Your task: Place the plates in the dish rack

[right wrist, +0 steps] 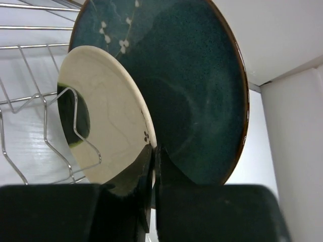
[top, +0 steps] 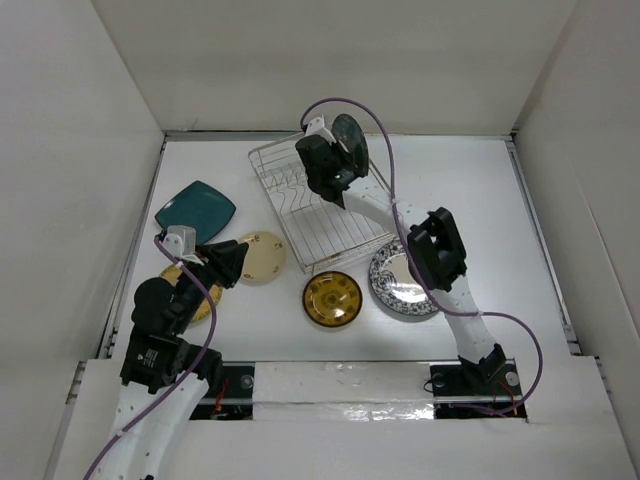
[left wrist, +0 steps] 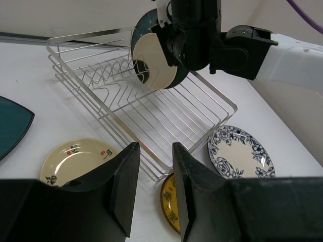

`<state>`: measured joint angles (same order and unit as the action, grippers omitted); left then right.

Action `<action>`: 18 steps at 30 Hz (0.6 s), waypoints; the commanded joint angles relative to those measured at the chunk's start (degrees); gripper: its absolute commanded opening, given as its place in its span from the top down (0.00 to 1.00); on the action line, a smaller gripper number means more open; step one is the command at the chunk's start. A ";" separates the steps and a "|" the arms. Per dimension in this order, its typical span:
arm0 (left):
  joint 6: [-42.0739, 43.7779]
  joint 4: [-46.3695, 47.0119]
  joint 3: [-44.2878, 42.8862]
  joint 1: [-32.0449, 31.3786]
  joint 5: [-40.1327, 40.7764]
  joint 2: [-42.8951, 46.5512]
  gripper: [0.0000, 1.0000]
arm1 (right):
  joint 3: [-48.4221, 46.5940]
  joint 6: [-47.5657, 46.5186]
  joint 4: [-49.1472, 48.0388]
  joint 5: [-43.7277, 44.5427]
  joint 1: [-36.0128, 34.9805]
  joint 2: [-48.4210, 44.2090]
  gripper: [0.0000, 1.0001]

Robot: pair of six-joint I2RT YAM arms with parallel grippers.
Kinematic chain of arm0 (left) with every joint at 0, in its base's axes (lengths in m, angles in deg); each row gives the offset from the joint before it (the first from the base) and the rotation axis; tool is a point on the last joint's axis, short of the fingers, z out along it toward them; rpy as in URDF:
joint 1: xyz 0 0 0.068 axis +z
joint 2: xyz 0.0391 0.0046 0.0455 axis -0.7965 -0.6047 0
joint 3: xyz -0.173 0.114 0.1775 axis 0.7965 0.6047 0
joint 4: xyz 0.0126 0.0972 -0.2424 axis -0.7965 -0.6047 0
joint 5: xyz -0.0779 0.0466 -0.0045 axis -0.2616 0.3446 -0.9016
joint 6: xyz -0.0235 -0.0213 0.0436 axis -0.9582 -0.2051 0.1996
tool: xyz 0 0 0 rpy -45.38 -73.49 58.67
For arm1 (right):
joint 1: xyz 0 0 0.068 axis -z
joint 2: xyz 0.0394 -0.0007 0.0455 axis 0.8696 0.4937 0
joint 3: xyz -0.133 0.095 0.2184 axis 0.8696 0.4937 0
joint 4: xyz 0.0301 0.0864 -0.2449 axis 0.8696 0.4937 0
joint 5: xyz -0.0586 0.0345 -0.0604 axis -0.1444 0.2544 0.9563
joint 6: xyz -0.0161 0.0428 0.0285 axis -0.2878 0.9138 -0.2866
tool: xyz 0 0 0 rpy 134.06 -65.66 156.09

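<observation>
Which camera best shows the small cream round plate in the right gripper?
Left wrist view: the small cream round plate shows almost whole. The right wrist view is close, fingers covering its rim; the top view hides it behind the right gripper.

Metal wire rack (top: 310, 220), glossy glazed plates (left wrist: 241, 151)
</observation>
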<state>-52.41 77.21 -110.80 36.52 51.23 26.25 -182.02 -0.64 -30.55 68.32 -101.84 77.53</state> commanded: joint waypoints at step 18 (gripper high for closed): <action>0.64 2.62 -0.17 0.36 -1.10 1.95 0.71 | 46.80 34.10 -3.07 -25.67 -7.25 -46.82 1.00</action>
<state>-52.41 77.23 -110.80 36.52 50.99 27.05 -146.61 22.50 -32.41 53.26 -107.51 38.06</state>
